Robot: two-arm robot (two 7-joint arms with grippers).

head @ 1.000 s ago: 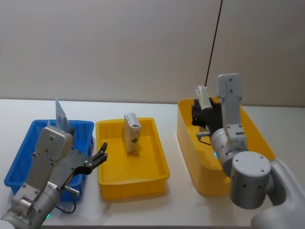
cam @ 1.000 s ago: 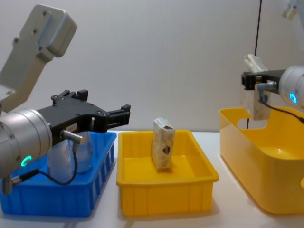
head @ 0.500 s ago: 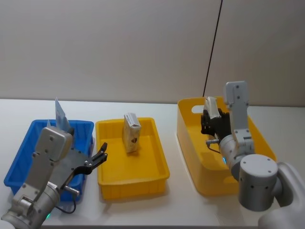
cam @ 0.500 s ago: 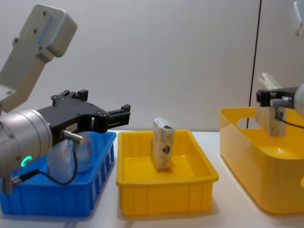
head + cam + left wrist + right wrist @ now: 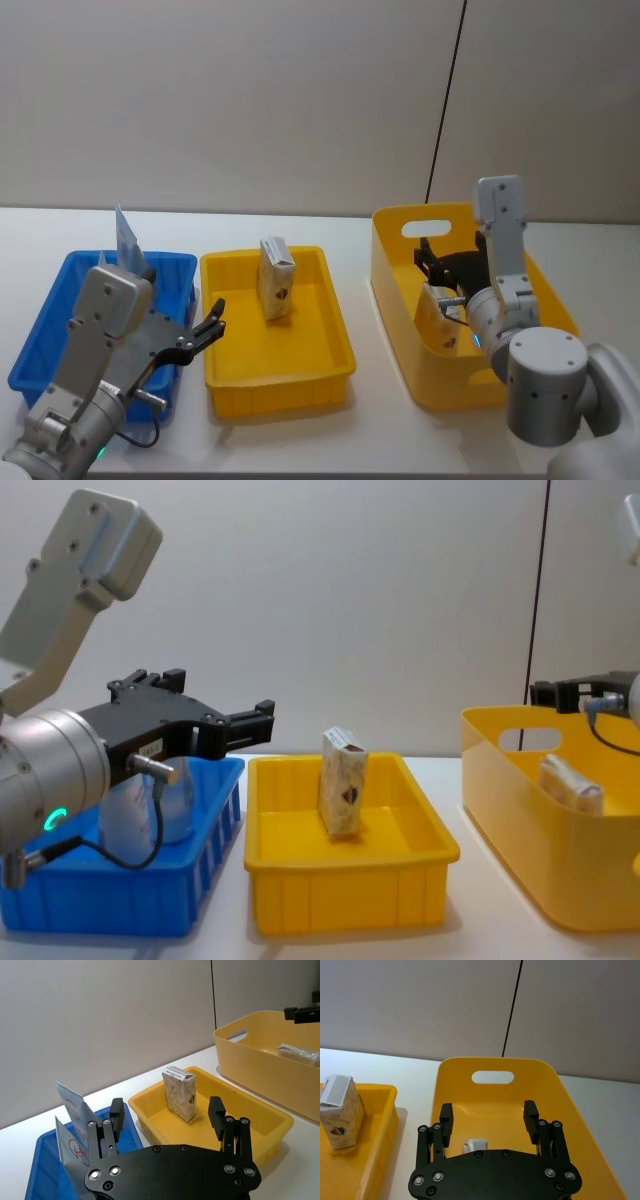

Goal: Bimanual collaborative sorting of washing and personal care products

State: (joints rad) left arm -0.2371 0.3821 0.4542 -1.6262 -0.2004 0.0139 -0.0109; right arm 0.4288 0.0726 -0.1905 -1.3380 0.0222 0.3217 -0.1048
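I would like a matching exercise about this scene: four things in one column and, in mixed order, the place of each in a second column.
1. squeeze tubes
2. upright box
3. tipped-over box
4. right claw

a. open, above the deep yellow bin
b. in the shallow yellow tray
c. in the blue bin
d. inside the deep yellow bin

Pairs: 1-c, 2-b, 3-d, 4-a

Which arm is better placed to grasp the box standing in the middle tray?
Probably the left. The left gripper hangs open just beside the tray, pointing toward the box. The right gripper is open too, but sits over the big bin, farther from the box.
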